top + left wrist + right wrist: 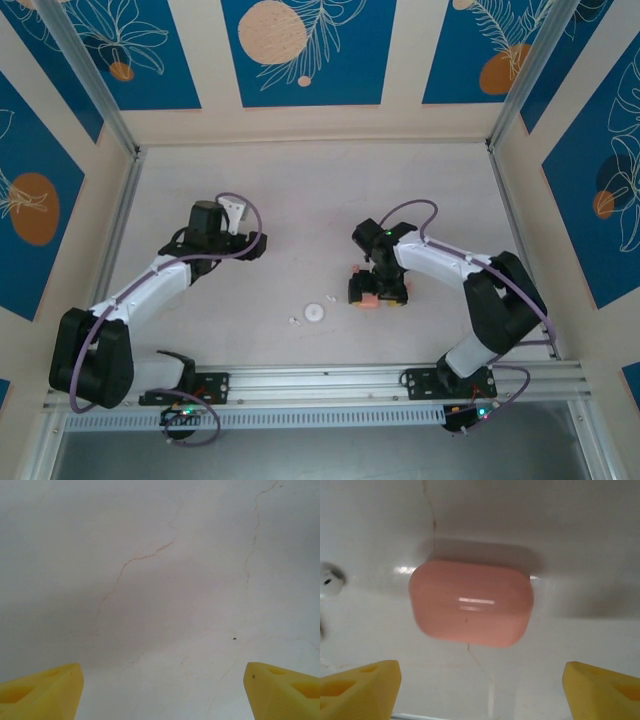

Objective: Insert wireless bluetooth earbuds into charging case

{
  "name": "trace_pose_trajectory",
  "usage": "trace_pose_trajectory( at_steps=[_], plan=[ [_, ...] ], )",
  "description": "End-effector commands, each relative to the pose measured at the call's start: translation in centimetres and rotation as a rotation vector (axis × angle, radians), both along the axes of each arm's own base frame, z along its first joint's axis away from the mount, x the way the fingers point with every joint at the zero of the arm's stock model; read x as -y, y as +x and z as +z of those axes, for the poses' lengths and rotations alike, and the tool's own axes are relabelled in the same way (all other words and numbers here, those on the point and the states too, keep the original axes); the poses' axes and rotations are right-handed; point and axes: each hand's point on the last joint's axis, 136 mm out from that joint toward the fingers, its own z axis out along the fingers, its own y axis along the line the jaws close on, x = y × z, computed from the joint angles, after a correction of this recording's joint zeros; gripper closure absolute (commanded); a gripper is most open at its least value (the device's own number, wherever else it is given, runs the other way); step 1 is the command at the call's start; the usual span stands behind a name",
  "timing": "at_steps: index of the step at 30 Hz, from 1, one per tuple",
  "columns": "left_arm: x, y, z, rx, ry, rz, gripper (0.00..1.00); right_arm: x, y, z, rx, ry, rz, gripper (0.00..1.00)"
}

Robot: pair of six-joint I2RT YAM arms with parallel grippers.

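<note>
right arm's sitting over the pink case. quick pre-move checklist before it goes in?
1. right tool open: ok, yellow fingers wide apart.
2. salmon-pink rounded plastic case centred ahead of the right tool: ok, untouched.
3. Lid of that case open for loading: not ok, it looks shut.
4. left tool open and free: ok, nothing between its fingers, bare white table below.
5. small white earbud located: ok, at the left edge of the right wrist view, apart from the case.
6. flat round white case out of the way: ok, apart from the right tool.
</note>
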Motion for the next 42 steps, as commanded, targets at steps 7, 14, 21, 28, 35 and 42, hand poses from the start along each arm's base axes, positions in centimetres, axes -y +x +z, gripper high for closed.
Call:
trace_pose_trajectory(
  at_steps=[7, 14, 21, 28, 35, 42],
  plan=[
    [0.7, 0.3, 1.0, 0.058, -0.044, -0.005, 0.17, -1.4, 1.4, -1.5, 0.000, 0.006, 0.020, 0.16],
    [0.5, -0.1, 0.4, 0.043, -0.031, -0.003, 0.17, -1.4, 2.0, -2.6, -0.011, -0.024, 0.054, 0.26],
    [0.2, -0.9, 0.3, 0.037, -0.027, -0.005, 0.17, -1.6, 2.1, -2.5, 0.014, -0.014, 0.064, 0.41],
    [0.8, -1.4, 0.8, 0.057, -0.062, -0.040, 0.19, -1.4, 2.2, -1.5, 0.094, 0.005, 0.036, 0.44],
    [1.9, -1.7, 1.4, 0.096, -0.119, -0.099, 0.22, -1.7, 3.0, -0.1, 0.202, 0.070, 0.008, 0.45],
    [3.6, -2.3, 1.9, 0.173, -0.183, -0.183, 0.27, -2.1, 3.4, 1.1, 0.305, 0.160, -0.033, 0.46]
  ],
)
